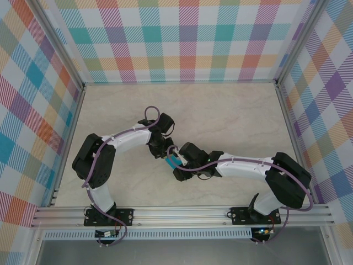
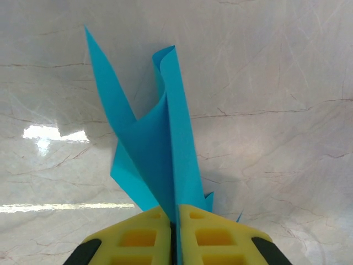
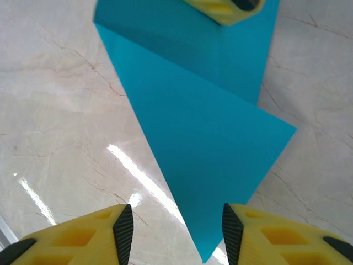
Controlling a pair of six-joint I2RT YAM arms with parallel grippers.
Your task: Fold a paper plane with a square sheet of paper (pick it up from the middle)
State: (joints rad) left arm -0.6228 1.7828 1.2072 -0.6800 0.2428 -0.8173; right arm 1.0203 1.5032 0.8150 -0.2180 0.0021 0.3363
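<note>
Table [image 1: 231, 110], pale and marble-veined, takes up the middle of the top view, with checked walls [image 1: 187, 38] along its far, left and right edges. From the near edge the left arm [image 1: 118, 141] and right arm [image 1: 248, 165] bend inward, and their wrists meet about midway between the left and right edges, nearer the near edge than the far one.

In its own wrist view the left gripper [image 2: 175, 212] has its yellow pads pressed together, pinching the paper [image 2: 160, 154] at its lower end. From that pinch the teal sheet fans out in several creased layers: one long flap ends in a sharp point, and another curls over at its tip.

The right gripper [image 3: 177, 221] has its fingers spread. The paper [image 3: 204, 138] shows there as a smooth triangle with a second layer behind it. It narrows to a point that lies in the gap between the two fingers, closer to the right-hand one. I cannot tell whether it touches that finger. A yellow pad of the left gripper [image 3: 223, 8] sits over the paper's wide end.

From above, only a sliver of the paper [image 1: 174, 161] shows between the two wrists.
</note>
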